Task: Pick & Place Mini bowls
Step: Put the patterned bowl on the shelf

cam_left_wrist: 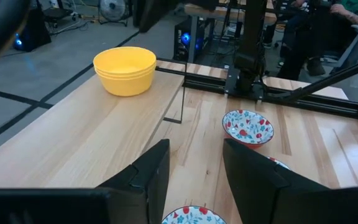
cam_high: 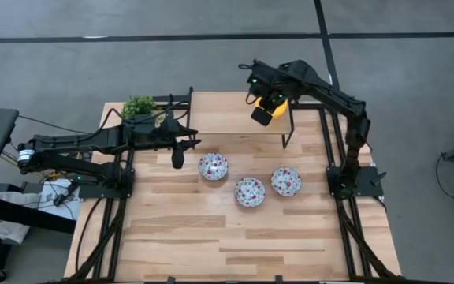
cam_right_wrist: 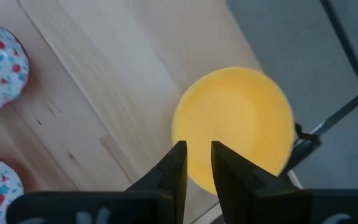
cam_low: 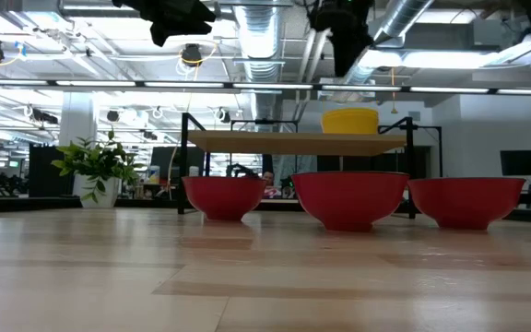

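On raised shelf [cam_high: 235,114] at far end of worktop [cam_high: 235,229]: yellow bowls [cam_left_wrist: 125,70] sitting nested in stack. Right gripper [cam_right_wrist: 196,163] hovering above stack, fingers slightly parted, gripping nothing. Three floral bowls [cam_high: 249,192] lying in row below on worktop. Left gripper [cam_left_wrist: 194,169] waiting beside them, partly open, empty. Bowls looking light, rigid, glossy, likely slippery; pinching across rim wall seeming best hold.
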### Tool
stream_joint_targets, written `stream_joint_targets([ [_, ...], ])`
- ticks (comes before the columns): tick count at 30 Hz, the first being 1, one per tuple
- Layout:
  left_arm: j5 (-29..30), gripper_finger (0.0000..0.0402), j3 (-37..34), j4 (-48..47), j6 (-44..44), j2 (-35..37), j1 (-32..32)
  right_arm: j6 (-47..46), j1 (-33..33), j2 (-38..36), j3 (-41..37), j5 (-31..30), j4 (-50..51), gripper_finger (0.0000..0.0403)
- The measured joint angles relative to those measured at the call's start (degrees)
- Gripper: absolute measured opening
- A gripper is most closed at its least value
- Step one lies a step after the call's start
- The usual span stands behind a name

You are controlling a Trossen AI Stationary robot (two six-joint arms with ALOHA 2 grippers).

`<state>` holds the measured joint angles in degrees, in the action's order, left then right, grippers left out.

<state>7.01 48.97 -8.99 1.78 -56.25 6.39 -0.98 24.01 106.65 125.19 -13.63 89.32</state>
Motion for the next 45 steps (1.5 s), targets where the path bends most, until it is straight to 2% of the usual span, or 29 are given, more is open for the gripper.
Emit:
stream_joint_targets([
  [8, -0.1, 0.0150, 0.0, -0.9, 1.6, 0.0, 0.0, -1.2, -1.2, -7.0, 0.0, -0.1, -5.7, 0.0063],
  [12, -4.7, 0.0150, 0.0, -3.9, 4.5, -0.5, 0.8, -5.6, -3.4, -9.8, 0.0, -0.3, -8.0, 0.0063],
  [14, -7.5, 0.0150, 0.0, -6.0, 4.5, -1.2, 1.3, -9.8, -4.6, -10.5, 0.0, -2.2, -9.0, 0.0063],
  [17, -10.6, 0.0150, 0.0, -6.5, 2.8, -3.4, 1.9, -14.1, -7.4, -10.9, 0.0, -8.5, -9.2, 0.0063],
  [21, -13.0, 0.0150, 0.0, -8.1, -1.7, -7.7, 2.8, -16.0, -12.5, -10.8, 0.0, -13.7, -8.7, 0.0063],
  [28, -16.5, 0.0150, 0.0, -12.1, -11.0, -15.6, 3.9, -8.9, -23.2, -10.6, 0.0, -13.5, -5.8, 0.0063],
  [33, -17.8, 0.0150, 0.0, -12.0, -18.0, -20.5, 3.0, -8.5, -29.5, -9.3, 0.0, -13.5, -2.0, 0.0063],
  [41, -17.8, 0.0150, 0.0, -11.9, -28.6, -25.2, 1.2, -9.0, -33.0, -8.7, 0.0, -13.5, -0.6, 0.0063],
  [45, -17.8, 0.0150, 0.0, -14.0, -37.0, -27.0, -1.3, -9.7, -32.9, -8.7, 0.0, -13.5, 0.5, 0.0063],
])
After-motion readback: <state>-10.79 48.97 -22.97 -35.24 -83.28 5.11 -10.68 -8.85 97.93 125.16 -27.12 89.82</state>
